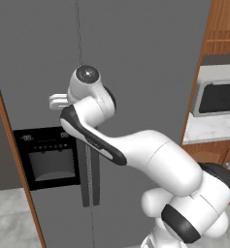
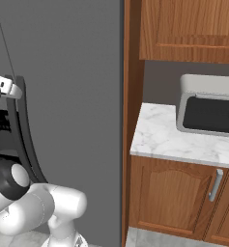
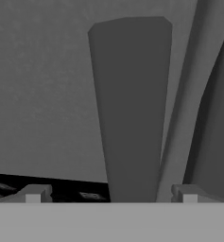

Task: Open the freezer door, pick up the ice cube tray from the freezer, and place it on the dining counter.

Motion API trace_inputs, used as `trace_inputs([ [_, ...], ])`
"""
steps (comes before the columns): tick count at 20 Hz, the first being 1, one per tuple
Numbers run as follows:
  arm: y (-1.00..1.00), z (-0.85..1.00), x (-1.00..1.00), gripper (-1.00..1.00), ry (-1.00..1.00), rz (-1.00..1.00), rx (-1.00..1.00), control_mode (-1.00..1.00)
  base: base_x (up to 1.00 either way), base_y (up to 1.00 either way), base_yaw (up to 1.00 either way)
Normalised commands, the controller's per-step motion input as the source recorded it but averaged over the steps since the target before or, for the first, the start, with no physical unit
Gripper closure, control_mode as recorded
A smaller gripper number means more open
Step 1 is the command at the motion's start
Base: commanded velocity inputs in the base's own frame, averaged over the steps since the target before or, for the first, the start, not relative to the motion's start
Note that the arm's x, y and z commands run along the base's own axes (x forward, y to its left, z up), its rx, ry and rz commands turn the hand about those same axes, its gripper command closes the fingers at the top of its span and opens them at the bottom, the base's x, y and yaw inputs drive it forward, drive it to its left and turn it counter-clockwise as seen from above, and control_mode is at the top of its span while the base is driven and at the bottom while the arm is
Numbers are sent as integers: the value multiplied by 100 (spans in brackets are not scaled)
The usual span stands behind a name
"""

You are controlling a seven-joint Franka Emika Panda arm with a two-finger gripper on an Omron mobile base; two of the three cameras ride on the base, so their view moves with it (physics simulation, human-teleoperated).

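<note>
The freezer door (image 1: 39,72) is the grey left door with the black dispenser panel (image 1: 46,157), and it is closed. Its long dark handle (image 3: 130,108) runs upright through the hand view, between my two fingertips (image 3: 35,194). My gripper (image 3: 111,194) is open and straddles the handle just above the dispenser's height. From the base, the hand (image 1: 57,101) is pressed close to the door near the seam, and the gripper (image 2: 7,88) sits at the top of the curved handle (image 2: 26,140). The ice cube tray is hidden behind the closed door. The dining counter is out of view.
The plain grey door (image 1: 150,63) and its own dark handle (image 3: 217,123) lie just right of the seam. Further right, a small marble counter (image 2: 169,140) carries a microwave (image 2: 210,108), with wooden cabinets (image 2: 178,198) below and above.
</note>
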Motion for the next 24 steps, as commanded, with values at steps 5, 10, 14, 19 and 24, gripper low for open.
trace_inputs([
  [5,0,-11,8,-100,0,3,0,-100,0,0,0],
  [10,0,-8,4,-100,-1,2,0,-100,0,0,0],
  [14,0,-24,9,-100,-4,0,0,-100,0,0,0],
  [19,0,-33,12,-100,-5,0,0,-100,0,0,0],
  [24,0,-26,13,-100,-3,0,0,-100,0,0,0],
])
